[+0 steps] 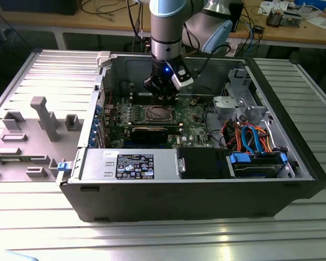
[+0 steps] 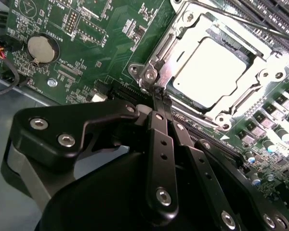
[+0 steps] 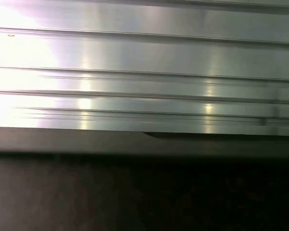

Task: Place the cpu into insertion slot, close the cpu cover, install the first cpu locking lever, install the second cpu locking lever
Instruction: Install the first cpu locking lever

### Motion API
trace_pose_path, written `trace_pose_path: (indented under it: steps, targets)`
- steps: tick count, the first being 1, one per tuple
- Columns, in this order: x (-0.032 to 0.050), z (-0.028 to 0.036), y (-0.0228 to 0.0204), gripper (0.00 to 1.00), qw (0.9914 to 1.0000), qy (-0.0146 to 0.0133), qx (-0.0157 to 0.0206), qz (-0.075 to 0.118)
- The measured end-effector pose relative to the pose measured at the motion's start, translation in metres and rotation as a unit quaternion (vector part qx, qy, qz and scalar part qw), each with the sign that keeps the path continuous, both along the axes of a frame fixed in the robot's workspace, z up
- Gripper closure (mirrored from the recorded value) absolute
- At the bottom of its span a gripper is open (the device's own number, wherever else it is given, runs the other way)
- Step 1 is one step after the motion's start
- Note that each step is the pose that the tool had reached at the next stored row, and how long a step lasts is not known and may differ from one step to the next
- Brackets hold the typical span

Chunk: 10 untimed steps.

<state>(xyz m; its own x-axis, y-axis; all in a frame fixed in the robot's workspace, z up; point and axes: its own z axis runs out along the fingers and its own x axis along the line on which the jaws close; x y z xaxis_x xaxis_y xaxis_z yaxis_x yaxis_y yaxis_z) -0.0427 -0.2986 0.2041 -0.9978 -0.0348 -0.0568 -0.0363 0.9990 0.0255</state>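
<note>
- Here, in the second wrist view, the black metal gripper (image 2: pixel 160 98) has its two slim fingers (image 2: pixel 160 144) clenched together, with the tips touching a thin metal locking lever (image 2: pixel 151 74) at the corner of the socket; whether anything is pinched between them is hard to tell.
- The cpu (image 2: pixel 212 72), a flat square chip with a pale silver top, sits in the shiny-rimmed square insertion slot (image 2: pixel 183 21), with the thin silvery cpu cover (image 2: pixel 248 91) framing it.
- In the exterior view the gripper (image 1: pixel 162 93) hangs inside the open grey computer case (image 1: pixel 195 190), just above the socket (image 1: pixel 158 113) on the green motherboard (image 1: pixel 193 117); the fingertips are hidden by the wrist.
- The case rests on a ribbed aluminium counter (image 1: pixel 163 239).
</note>
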Motion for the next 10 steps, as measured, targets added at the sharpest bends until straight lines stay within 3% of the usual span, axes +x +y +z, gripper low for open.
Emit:
trace_pose_path:
  steps: [4, 10]
  targets:
    - [0.0, 0.0041, -0.0001, 0.89, 1.0, 0.0002, -0.0001, 0.0]
    - [-0.0001, 0.0042, -0.0028, 0.89, 0.99997, 0.0002, -0.0072, 0.0]
